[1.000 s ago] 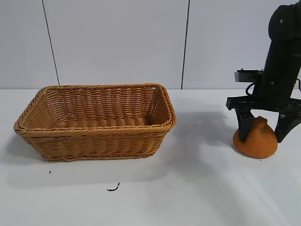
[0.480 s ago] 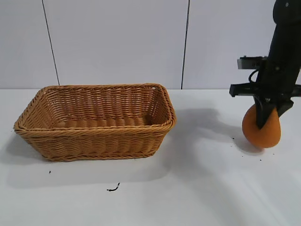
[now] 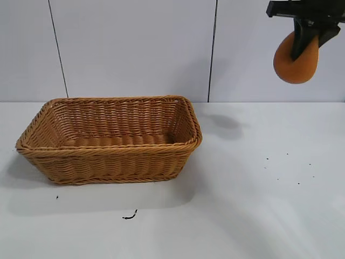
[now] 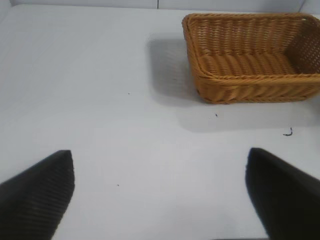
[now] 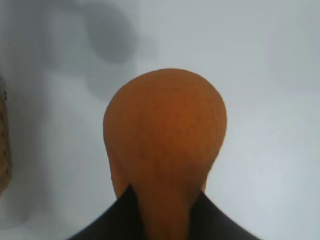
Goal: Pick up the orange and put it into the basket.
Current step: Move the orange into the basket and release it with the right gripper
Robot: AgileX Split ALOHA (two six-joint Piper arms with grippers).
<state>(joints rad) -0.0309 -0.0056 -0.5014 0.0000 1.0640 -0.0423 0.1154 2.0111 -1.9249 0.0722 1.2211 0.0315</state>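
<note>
Left end effector (image 4: 160,200): parked high over the counter's front edge, well in front and left of the basket; fingers spread wide apart, holding nothing.

Basket (image 3: 110,137): tan wicker, rectangular, upright on the counter, nothing inside that can be seen.

Dark curled scrap (image 3: 129,216): on the counter, just in front of the basket.

Dark specks (image 3: 285,167): scattered on the counter, well right of the basket.

Orange (image 3: 295,58): in the air, high above and well right of the basket, clear of the counter.

Right end effector (image 3: 303,43): fingers pinched onto the orange's narrow neck, fruit hanging below.
</note>
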